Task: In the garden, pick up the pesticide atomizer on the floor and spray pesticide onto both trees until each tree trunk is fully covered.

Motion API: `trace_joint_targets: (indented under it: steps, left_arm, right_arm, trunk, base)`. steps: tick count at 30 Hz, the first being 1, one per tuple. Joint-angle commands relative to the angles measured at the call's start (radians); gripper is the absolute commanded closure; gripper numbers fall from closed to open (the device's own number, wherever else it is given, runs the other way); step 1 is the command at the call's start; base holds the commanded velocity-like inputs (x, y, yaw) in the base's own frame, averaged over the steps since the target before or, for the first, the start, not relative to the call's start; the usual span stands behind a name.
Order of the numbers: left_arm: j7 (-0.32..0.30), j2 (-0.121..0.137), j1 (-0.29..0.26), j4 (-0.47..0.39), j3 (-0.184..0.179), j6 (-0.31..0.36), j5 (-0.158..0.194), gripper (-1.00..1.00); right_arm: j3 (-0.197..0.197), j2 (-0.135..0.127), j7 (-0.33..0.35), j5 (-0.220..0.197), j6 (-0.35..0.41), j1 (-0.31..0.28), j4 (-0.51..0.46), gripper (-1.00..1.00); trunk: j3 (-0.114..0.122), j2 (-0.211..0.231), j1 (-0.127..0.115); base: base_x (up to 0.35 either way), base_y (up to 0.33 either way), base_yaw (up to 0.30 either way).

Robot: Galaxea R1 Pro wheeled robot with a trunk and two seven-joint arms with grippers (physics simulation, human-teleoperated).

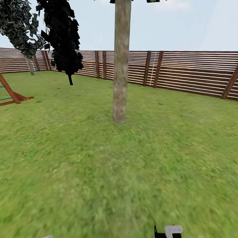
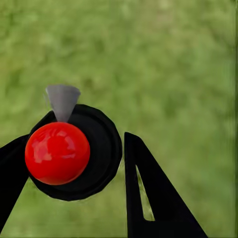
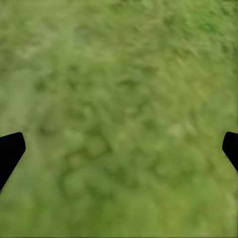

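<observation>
The thick, pale mottled tree trunk stands on the bright green grass floor [image 1: 96, 173], before the red-brown slatted wooden fence [image 1: 196, 72]. The right gripper [image 3: 119, 153] hangs spread wide over grass. The left gripper [image 2: 74, 163] has the pesticide atomizer, a red ball on a black disc [image 2: 57, 152], between its fingers [image 2: 148, 198]; whether they grip it I cannot tell.

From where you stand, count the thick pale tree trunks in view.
1. One pale tree trunk stands straight ahead on the grass, before the fence. A second may lie outside the head view.
</observation>
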Motion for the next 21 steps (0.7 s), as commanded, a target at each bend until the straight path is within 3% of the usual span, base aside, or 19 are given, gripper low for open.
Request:
trace_joint_targets:
  steps: [1, 21]
  left_arm:
    - [0.008, 0.0, -0.001, -0.001, -0.009, -0.002, 0.001, 1.0]
    - [0.008, 0.0, 0.0, -0.001, -0.009, -0.002, 0.001, 1.0]
  right_arm:
    - [0.008, 0.0, -0.01, 0.005, 0.0, -0.001, 0.001, -1.0]
    - [0.008, 0.001, -0.01, 0.005, 0.0, -0.001, 0.001, -1.0]
  trunk:
    - [-0.001, 0.0, 0.0]
    - [-0.001, 0.0, 0.0]
  base:
    - [0.339, 0.0, 0.0]
    - [0.339, 0.0, 0.0]
